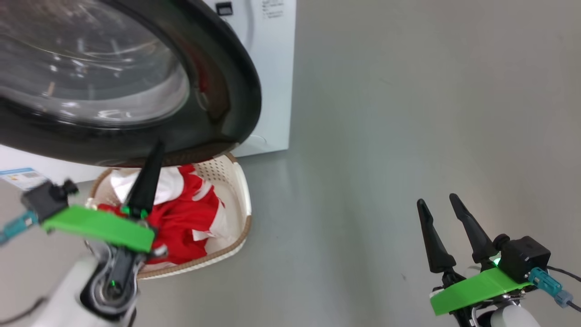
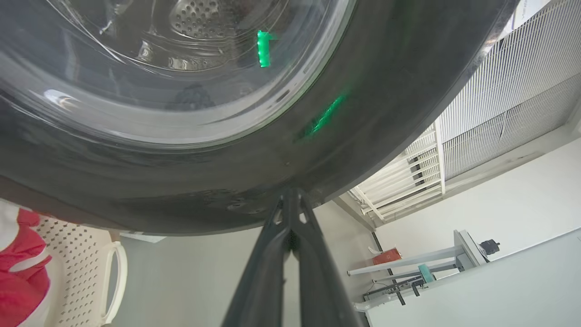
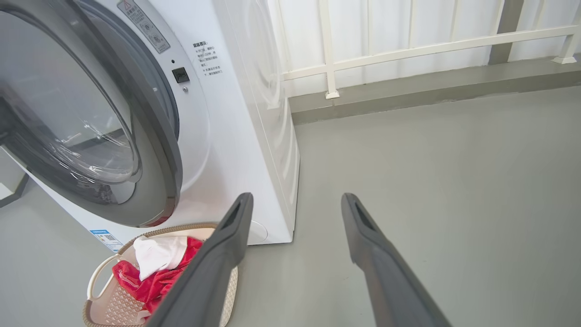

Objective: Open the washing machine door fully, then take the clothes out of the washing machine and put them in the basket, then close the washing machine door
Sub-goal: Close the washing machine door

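The washing machine door [image 1: 136, 81], black-rimmed with a bulging glass window, stands partly swung out from the white washing machine [image 1: 272, 68]. My left gripper [image 1: 156, 147] is shut, and its tips touch the door's lower rim [image 2: 290, 190]. Below the door sits the basket [image 1: 236, 190], which holds the red and white clothes [image 1: 186, 213]. In the right wrist view the door [image 3: 91, 127] hangs ajar above the basket [image 3: 102, 272] and clothes [image 3: 154, 268]. My right gripper [image 1: 438, 202] is open over bare floor at the lower right, with nothing between its fingers [image 3: 227, 245].
Grey floor [image 1: 408, 113] spreads to the right of the machine. A white railing [image 3: 408, 45] and a kerb run behind it. A blue label [image 1: 18, 175] is stuck low on the machine front. A white table with gear [image 2: 431, 272] stands far off.
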Controlling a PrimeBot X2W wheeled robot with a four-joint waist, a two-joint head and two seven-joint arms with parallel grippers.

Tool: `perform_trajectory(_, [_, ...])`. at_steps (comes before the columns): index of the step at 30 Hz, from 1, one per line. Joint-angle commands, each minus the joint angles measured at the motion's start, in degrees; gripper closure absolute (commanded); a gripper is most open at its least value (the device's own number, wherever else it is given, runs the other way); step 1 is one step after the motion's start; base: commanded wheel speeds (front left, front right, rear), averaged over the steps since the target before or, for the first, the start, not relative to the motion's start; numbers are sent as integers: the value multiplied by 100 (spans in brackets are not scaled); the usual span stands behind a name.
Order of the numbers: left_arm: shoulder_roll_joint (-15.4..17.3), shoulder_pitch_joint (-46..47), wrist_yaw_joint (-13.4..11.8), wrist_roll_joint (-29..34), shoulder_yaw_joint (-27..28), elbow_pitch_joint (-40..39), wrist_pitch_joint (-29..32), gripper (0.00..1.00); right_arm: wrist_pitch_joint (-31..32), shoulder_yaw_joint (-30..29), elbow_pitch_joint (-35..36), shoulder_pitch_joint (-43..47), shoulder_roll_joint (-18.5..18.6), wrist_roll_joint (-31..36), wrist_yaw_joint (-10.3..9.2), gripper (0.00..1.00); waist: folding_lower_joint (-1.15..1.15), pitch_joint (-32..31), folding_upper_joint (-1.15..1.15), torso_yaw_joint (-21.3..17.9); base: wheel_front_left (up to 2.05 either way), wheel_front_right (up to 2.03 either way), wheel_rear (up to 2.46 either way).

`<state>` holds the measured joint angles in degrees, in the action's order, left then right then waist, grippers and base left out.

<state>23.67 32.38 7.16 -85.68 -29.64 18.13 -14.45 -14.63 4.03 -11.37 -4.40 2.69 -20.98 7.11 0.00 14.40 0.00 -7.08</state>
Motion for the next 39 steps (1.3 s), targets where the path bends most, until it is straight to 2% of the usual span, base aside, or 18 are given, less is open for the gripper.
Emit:
perform_trajectory(1, [139, -79, 33, 99, 305, -82, -51, 100, -37, 78, 102, 50, 19, 38, 37, 0, 0, -180, 0, 167, 0, 0, 0])
perform_trajectory(4, [63, -463, 33, 347, 455, -68, -52, 96, -37, 59, 81, 119, 19, 98, 37, 0, 0, -299, 0, 277, 0, 0, 0])
perform_trajectory(9, [-93, -1068, 33, 679, 721, -110, -53, 75, -37, 30, 51, 230, 19, 187, 37, 0, 0, -464, 0, 455, 0, 0, 0])
perform_trajectory(17, [-298, -1954, 33, 1148, 1120, -166, -54, 62, -37, -64, 27, 447, 19, 245, 37, 0, 0, -721, 0, 681, 0, 0, 0])
perform_trajectory(20, [-350, -2209, 33, 1354, 1262, -156, -54, 52, -37, -100, 24, 557, 19, 261, 37, 0, 0, -799, 0, 753, 0, 0, 0])
perform_trajectory(23, [-410, -2410, 33, 1542, 1420, -127, -54, 18, -37, -112, 4, 647, 19, 289, 37, 0, 0, -872, 0, 808, 0, 0, 0])
perform_trajectory(25, [-436, -2588, 33, 1754, 1576, -128, -54, 2, -37, -138, 1, 732, 19, 315, 37, 0, 0, -936, 0, 840, 0, 0, 0])
perform_trajectory(32, [-454, -2871, 33, 2342, 1877, -174, -54, 0, -37, -193, 20, 862, 19, 372, 37, 0, 0, -1011, 0, 861, 0, 0, 0])
perform_trajectory(39, [-619, -3163, 33, 3064, 2439, -401, -54, 0, -37, -275, 77, 961, 33, 398, 37, 0, 0, -1033, 0, 862, 0, 0, 0])
